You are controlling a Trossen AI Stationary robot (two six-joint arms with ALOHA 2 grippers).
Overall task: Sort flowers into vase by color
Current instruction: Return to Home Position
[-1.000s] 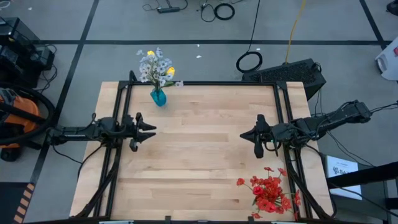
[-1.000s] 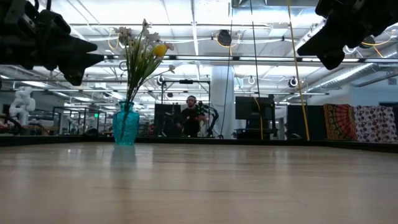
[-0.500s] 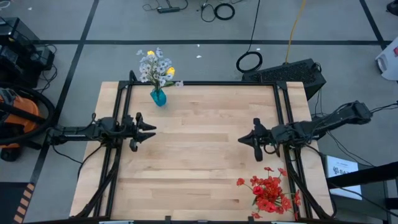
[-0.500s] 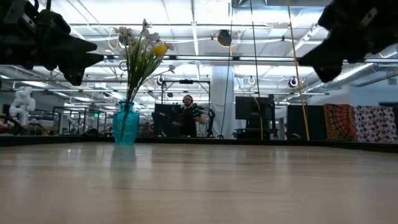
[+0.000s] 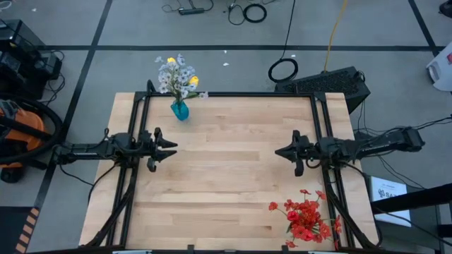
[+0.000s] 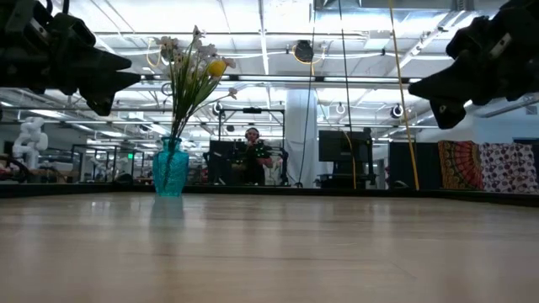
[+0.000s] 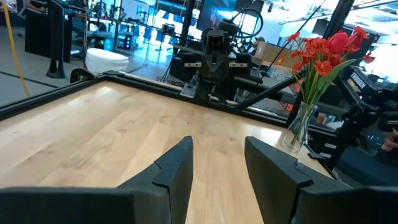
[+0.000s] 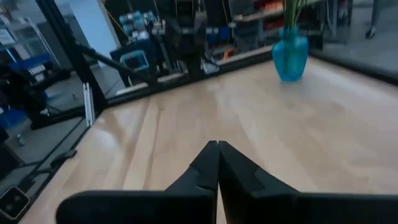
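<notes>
Pale wood planks make up the table [image 5: 233, 183], framed by black rails. At its left edge, about midway between near and far, the left gripper [image 5: 171, 149] hangs above the boards, pointing right. Its fingers [image 7: 177, 168] stand apart with bare wood showing between them, holding nothing.

Just right of it, at the far edge, the teal vase [image 5: 180, 111] stands upright on the wood. It holds the white blossoms and yellow tulips [image 5: 176, 76], whose green stems rise well above its neck and lean slightly. In the low view a person [image 6: 253, 156] shows in the room beyond the table, right of the vase.

At the right edge, level with the left arm, the right gripper [image 5: 277, 152] points left above the table, its fingers pressed together and empty. In the near right corner the red flowers [image 5: 305, 217] stand bunched in a clear vase [image 7: 297, 127], well apart from the teal one.
</notes>
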